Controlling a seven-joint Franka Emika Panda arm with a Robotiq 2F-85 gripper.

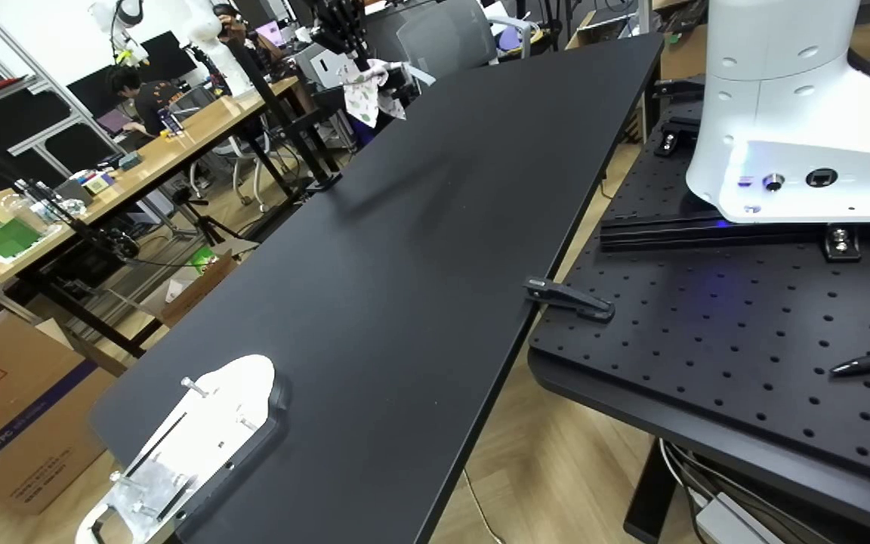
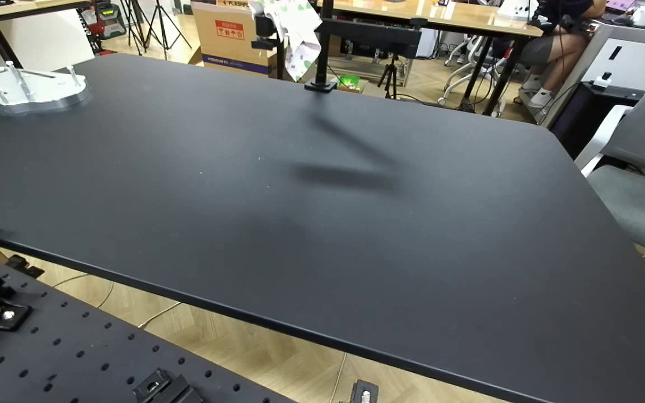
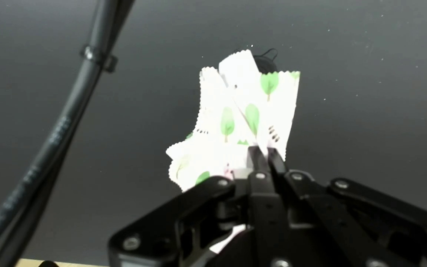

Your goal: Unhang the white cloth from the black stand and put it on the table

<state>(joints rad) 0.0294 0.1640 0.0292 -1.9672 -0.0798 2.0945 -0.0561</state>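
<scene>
One pinch of cloth (image 3: 213, 111) seems caught in our narrow-set hand (image 3: 263, 151), the rest hanging at the stand (image 2: 373, 38); dragging sideways, we could snag it or lose so slight a hold.

Pale wooden floor (image 1: 541, 453), white wall (image 1: 61, 34), grey chair (image 2: 644, 131)

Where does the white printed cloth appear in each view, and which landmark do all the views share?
In an exterior view: white cloth, near the top, slightly left of centre.
In an exterior view: white cloth, cut off by the top edge, slightly left of centre.
In the wrist view: white cloth, near the middle, partly hidden by the gripper.
Shared landmark: the black tabletop, in all three views.
</scene>
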